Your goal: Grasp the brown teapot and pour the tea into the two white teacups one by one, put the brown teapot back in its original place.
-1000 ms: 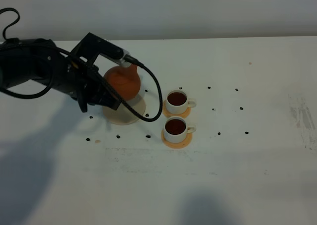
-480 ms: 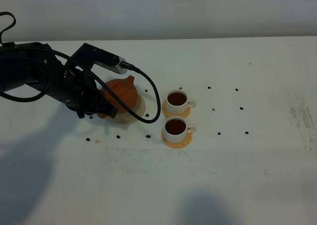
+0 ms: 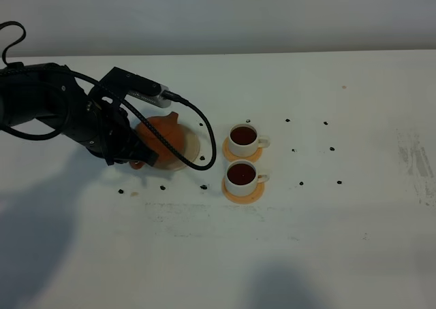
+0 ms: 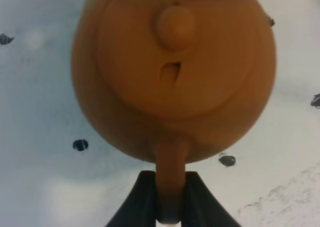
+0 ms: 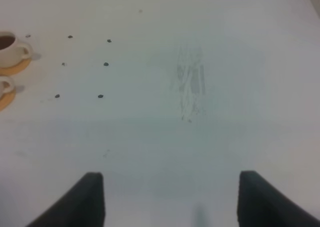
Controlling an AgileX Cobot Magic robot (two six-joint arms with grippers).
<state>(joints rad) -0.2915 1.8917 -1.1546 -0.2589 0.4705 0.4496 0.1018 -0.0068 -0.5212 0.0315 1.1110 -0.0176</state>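
The brown teapot (image 3: 165,136) stands upright on the cream saucer (image 3: 193,150), left of the cups. My left gripper (image 3: 141,156) is shut on its loop handle, and in the left wrist view the black fingers (image 4: 142,199) clamp the handle below the teapot (image 4: 172,72) with its knobbed lid. The two white teacups (image 3: 243,138) (image 3: 241,175) sit on orange coasters, both holding dark tea. My right gripper (image 5: 172,197) is open over bare table with nothing between its fingers. It does not show in the exterior view. Both teacups show far off in the right wrist view.
Small black dots (image 3: 203,186) are scattered on the white table around the saucer and to the right of the cups. A black cable (image 3: 208,128) loops from my left arm past the teapot. A scuffed patch (image 3: 417,159) marks the table's right side.
My left arm has come down and slightly left with the teapot. The teapot went from tilted above the saucer to upright on it. The cups have not moved.
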